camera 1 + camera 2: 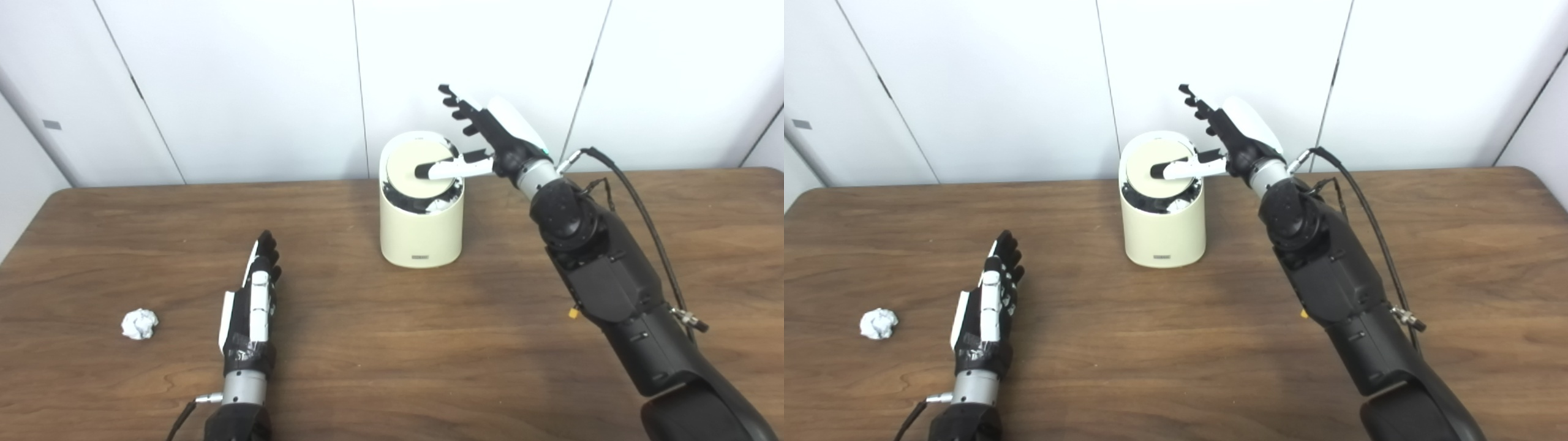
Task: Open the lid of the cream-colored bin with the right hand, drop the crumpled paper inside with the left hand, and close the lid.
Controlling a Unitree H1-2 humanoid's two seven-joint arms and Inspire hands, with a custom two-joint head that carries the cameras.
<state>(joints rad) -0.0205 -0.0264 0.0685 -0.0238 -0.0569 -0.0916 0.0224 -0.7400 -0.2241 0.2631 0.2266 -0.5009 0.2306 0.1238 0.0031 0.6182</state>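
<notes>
Right robot hand (490,138), fingers spread, thumb on the bin (420,236) lid (416,168); left robot hand (251,306) upright, open, empty, between bin and paper (139,323).

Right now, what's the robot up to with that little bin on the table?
The right hand is at the top of the cream-colored bin, one digit pressing on its round lid, which is tipped so a dark gap and something white show inside. The other fingers are spread apart above. The left hand is held upright and open above the table, holding nothing. The crumpled paper sits untouched to its left.
</notes>
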